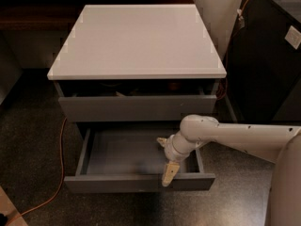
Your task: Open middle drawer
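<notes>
Camera view, looking down on the cabinet, and the middle drawer (117, 183) is out. It is pulled well forward from the carcass, its shallow grey tray open to the lens and its flat, handleless front nearest us at the bottom of the stack. The inside looks bare grey, though the rear is in shadow under the drawer above.

In comes the arm (244, 136), a pale tube reaching from the right edge across to the drawer's right half. At its end is the gripper (164, 160), sitting over the front right part of the tray. It is spread wide and holding nothing. One cream finger (169, 173) points down across the top edge of the drawer front, while the other (162, 141) pokes back and to the left above the tray floor. I cannot tell whether that lower finger actually touches the front.

Above it, the top drawer (136, 108) stands slightly ajar, with a dark gap under the white cabinet top (136, 39) and some dim shapes inside that I can't make out.

On the left, an orange cable (60, 142) trails down the speckled dark floor (28, 149) just beside the cabinet. On the right is a tall black unit (268, 60), with another orange lead at its top corner.
</notes>
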Controlling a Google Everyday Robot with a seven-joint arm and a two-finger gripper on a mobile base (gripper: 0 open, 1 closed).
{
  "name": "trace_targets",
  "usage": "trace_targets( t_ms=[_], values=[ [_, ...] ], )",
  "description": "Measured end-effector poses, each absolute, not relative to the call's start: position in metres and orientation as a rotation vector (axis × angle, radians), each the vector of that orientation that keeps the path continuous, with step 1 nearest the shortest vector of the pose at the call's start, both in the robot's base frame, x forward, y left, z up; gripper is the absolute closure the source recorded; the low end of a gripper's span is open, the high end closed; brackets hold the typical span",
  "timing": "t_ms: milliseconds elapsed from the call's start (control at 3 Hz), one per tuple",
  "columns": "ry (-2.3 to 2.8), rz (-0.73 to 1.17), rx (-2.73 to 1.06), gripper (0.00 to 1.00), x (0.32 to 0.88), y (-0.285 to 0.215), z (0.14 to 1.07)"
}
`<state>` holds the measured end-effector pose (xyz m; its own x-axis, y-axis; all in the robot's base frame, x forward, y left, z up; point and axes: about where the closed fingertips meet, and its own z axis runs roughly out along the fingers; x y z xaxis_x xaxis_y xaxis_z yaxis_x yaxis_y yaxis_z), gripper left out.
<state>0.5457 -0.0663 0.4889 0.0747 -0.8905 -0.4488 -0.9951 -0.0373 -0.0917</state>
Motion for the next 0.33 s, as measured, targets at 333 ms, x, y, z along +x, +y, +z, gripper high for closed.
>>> trace_targets(
  t_ms=[333],
  values=[
    [1.869,0.38,-1.985,0.0,0.5468,-0.0656,0.4891]
  ],
)
